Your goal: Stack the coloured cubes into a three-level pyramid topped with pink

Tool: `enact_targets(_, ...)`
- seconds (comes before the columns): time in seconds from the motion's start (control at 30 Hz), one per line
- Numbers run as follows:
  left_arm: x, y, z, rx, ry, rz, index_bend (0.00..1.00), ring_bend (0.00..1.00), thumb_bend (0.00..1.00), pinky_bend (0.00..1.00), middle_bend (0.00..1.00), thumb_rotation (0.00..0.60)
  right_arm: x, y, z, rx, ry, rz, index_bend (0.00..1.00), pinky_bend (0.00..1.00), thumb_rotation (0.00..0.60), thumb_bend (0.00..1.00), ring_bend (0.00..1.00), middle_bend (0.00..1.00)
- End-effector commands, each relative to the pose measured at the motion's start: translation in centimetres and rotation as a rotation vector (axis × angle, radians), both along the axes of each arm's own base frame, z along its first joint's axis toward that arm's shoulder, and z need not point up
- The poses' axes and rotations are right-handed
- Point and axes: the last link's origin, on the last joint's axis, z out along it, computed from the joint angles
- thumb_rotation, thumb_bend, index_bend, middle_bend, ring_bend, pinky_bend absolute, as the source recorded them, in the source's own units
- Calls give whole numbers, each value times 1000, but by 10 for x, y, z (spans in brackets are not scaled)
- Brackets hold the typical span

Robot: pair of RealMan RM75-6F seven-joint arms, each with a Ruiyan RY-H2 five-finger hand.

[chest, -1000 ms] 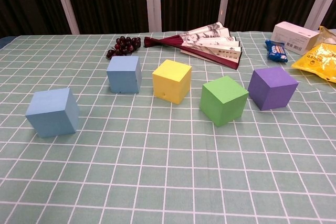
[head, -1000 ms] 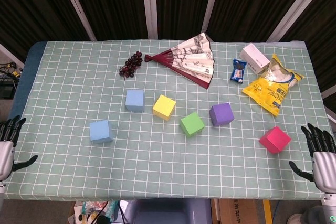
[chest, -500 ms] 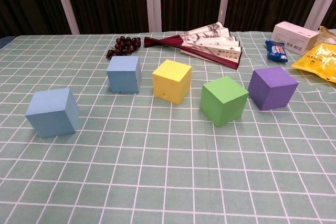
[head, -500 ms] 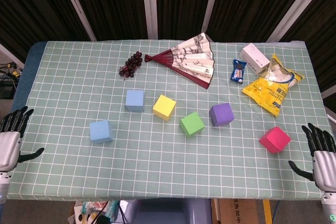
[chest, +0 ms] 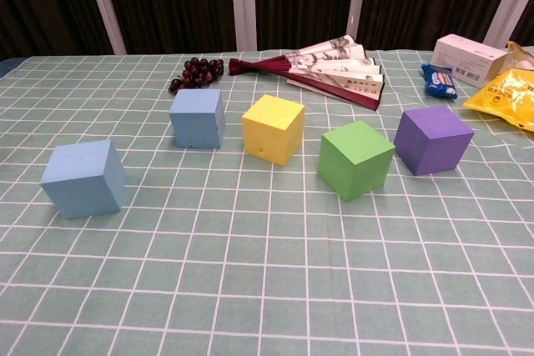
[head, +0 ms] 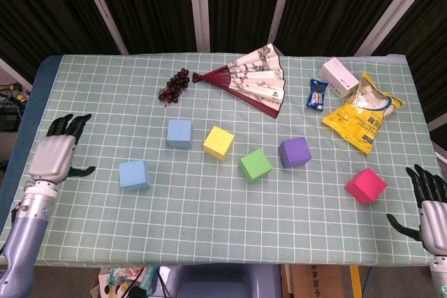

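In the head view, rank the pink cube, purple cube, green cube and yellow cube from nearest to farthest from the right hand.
From the right hand, at the table's near right corner:
1. Pink cube, just to its left near the right edge.
2. Purple cube, further left and further back.
3. Green cube, around the table's middle.
4. Yellow cube, left of the green one and farthest.
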Motion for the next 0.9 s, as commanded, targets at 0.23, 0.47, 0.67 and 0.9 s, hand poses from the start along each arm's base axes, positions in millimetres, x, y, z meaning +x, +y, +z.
enact_targets(0.23,64,69,-46,-81,43,-41,0,0,119,0,105,600,-3,1,4,-2,-14,-18,0,0,600,237,0,0)
enact_targets(0.47,90,95,-77,-108,78,-38,0,0,119,0,159,600,-5,2,7,-4,-33,-34,0,0,600,236,0,0)
enact_targets(0.67,101,110,-101,-127,116,-27,0,0,120,0,166,600,-6,2,7,2,-44,-37,0,0,600,236,0,0)
enact_targets(0.9,115,121,-128,-172,117,-21,0,0,119,0,158,600,-7,0,7,10,-61,-47,0,0,600,236,0,0)
